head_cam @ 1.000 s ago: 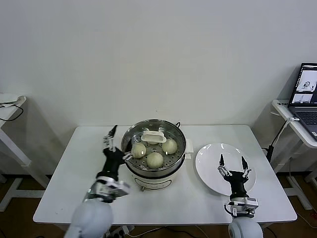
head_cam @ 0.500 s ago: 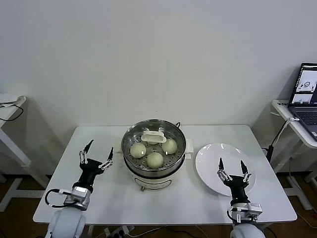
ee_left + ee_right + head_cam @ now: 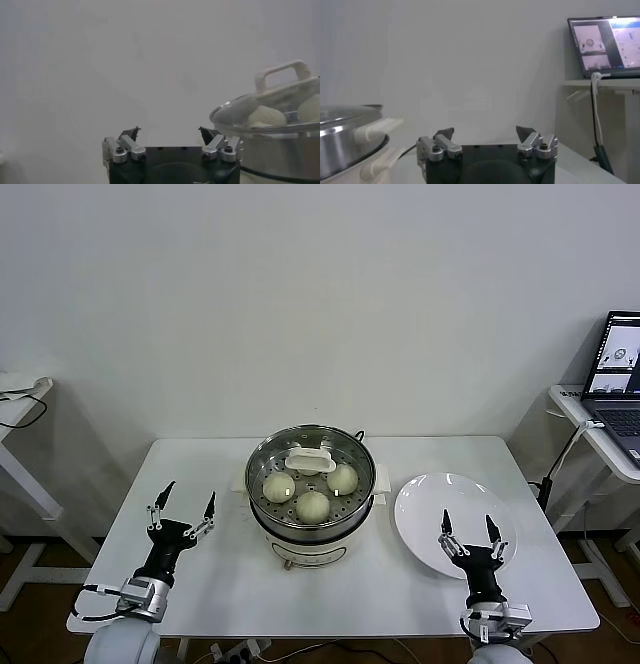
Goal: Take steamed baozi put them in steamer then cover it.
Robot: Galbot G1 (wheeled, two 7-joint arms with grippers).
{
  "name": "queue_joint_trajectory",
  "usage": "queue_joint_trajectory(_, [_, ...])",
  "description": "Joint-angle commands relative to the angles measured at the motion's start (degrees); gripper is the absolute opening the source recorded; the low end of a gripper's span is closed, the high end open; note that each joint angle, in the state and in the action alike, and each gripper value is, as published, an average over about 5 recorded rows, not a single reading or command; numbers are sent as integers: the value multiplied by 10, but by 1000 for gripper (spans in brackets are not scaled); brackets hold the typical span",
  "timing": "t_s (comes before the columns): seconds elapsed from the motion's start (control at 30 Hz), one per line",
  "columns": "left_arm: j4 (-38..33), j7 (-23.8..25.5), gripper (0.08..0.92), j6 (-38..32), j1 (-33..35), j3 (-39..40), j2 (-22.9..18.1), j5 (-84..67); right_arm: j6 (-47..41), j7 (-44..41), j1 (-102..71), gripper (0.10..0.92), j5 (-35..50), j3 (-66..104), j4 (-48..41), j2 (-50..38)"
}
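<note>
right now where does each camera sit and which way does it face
Head view: high on the robot, looking down at the table; both open tools, left tool, right tool.
Left wrist view: behind the left tool, facing the back wall, the covered steamer at the right edge.
Right wrist view: behind the right tool, facing the back wall, the laptop at the upper right.
Shared: the steamer shows in all three.

Baozi (image 3: 312, 505) in steamer (image 3: 311, 529), cover (image 3: 311, 459) on.

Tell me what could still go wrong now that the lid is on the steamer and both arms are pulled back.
Little looks risky. The cover may not be fully seated on the steamer; its rim seating is hard to judge. The right gripper, open, hovers over the white plate and could clip it if it drops. The left gripper, open, is clear.
</note>
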Motion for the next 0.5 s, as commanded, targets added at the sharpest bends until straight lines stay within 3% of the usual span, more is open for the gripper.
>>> queue_joint_trajectory(0.03, [10, 5, 823, -25, 12, -10, 1, -30, -2, -2, -6, 823, 3, 1, 6, -1])
queue_joint_trajectory(0.5, [10, 7, 823, -26, 19, -5, -2, -17, -3, -3, -7, 823, 5, 0, 1, -2])
